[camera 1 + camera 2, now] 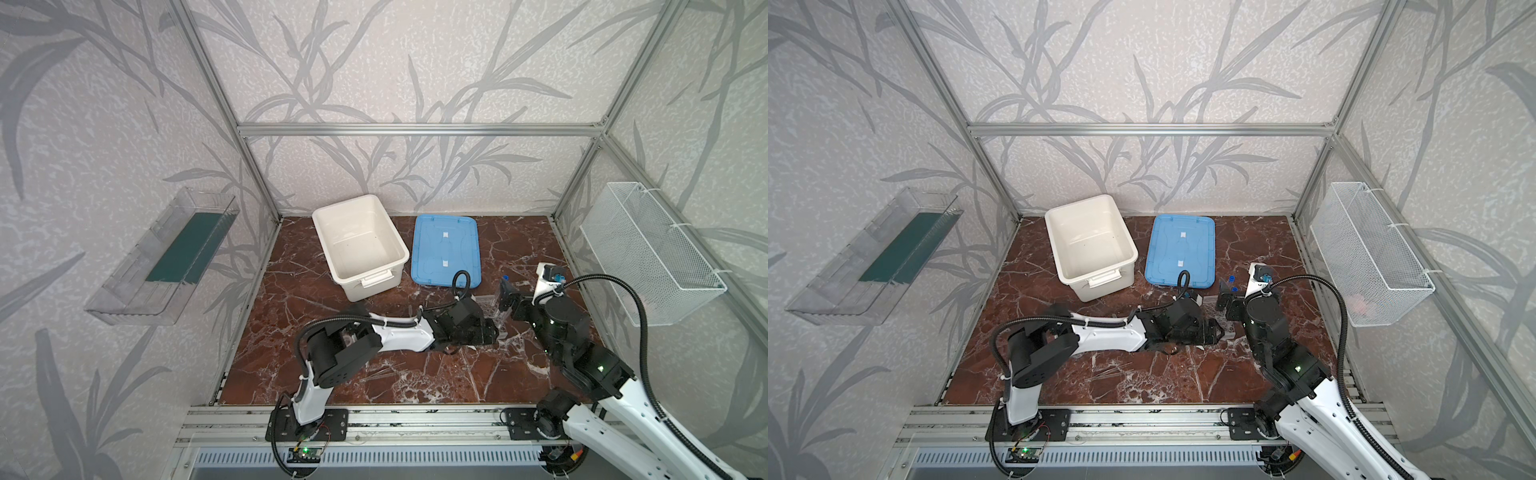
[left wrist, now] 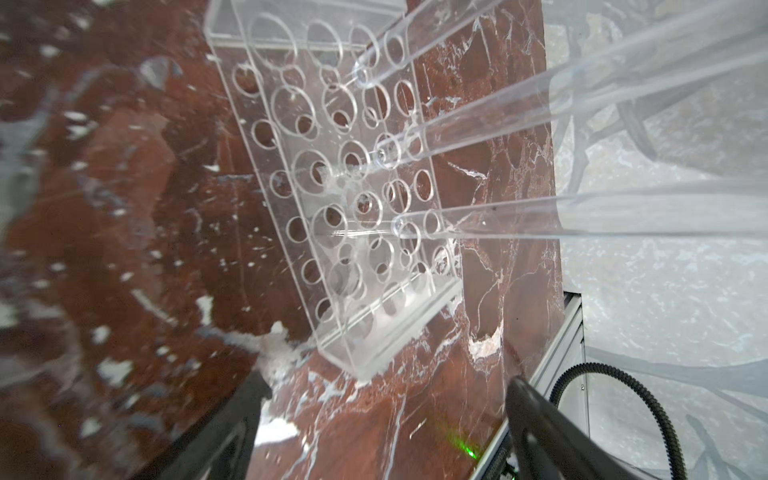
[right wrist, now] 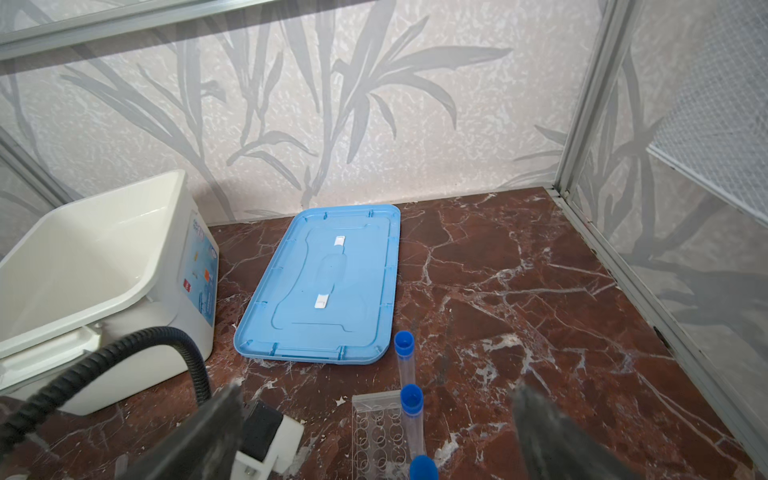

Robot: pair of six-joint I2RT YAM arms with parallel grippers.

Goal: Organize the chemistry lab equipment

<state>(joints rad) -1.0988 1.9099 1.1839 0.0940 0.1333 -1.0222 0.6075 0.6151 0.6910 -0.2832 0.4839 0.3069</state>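
The clear many-holed tube rack (image 2: 345,199) stands upright on the red marble table (image 1: 286,291), right of centre in both top views, just in front of the near edge of the flat blue lid (image 1: 446,249), and is hard to make out there between the two black wrists. Three long clear test tubes (image 2: 478,124) sit in holes along one side of the rack; the right wrist view shows their blue caps (image 3: 411,399) in a line. The left gripper (image 2: 382,415) hovers just beside the rack, its dark fingers (image 2: 536,419) spread wide with the rack just beyond their tips and nothing held. The right gripper (image 3: 374,449) is above the rack's capped row, jaws also wide; its fingers (image 3: 548,432) stand well clear of the tubes on either side and grip nothing. In a top view the two grippers meet nose to nose over the rack, the left gripper (image 1: 494,330) from the lower left, the right gripper (image 1: 504,296) from the right. A few thin clear rods (image 1: 384,371) lie faintly on the marble at lower centre. The white plastic tub (image 1: 361,286) sits at upper centre, left of the lid.
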